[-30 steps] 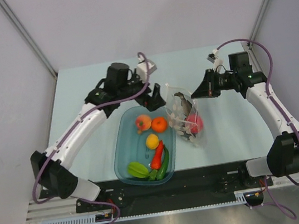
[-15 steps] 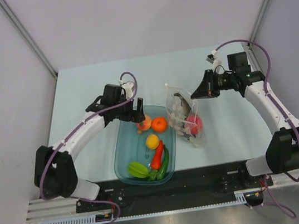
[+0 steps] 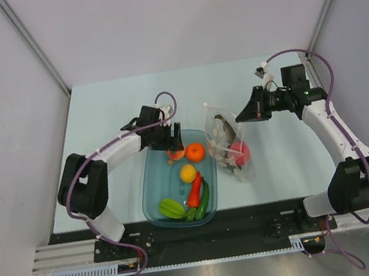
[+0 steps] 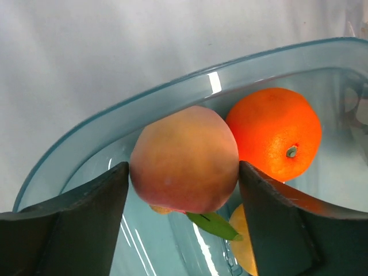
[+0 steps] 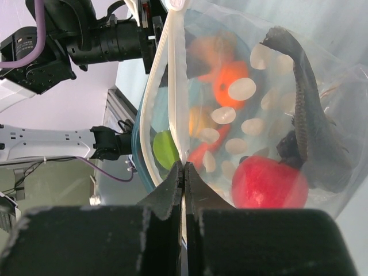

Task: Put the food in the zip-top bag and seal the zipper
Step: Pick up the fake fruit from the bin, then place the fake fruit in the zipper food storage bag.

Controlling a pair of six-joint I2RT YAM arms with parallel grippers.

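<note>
The job was part done. The bag (image 3: 228, 147) stood open on the surface (image 3: 110, 107) just right of the tub (image 3: 148, 199), and it already held a red round fruit (image 5: 270, 181) and a grey fish (image 5: 310, 126). The right claw (image 5: 183, 167) was clenched on the bag's mouth edge, pinching the plastic right at the zipper (image 5: 164, 80) and holding the mouth up and open toward the tub.

The left claw (image 4: 184, 167) was down in the far end of the tub, grasping the peach (image 4: 181, 149): its two fingers (image 4: 75, 230) stood against either side of the fruit, touching as far as the wrist view showed. The peach sat close to the tub's rim, right beside the orange (image 3: 196, 152).

Yet to go into the bag, by my reading: the peach, the orange, the lemon (image 3: 188, 173), the red pepper (image 3: 194, 192), the green pepper (image 3: 205, 194) and the starfruit (image 3: 170, 208), all lying in the tub. The zipper was unsealed, so the closing step had not begun.

Hard to make out: a dark lump beside the fish might have been grapes, but pale spots on the plastic blurred it. From above, the left claw hid most of the peach, and whether the peach had lifted off the tub floor could not be told.
</note>
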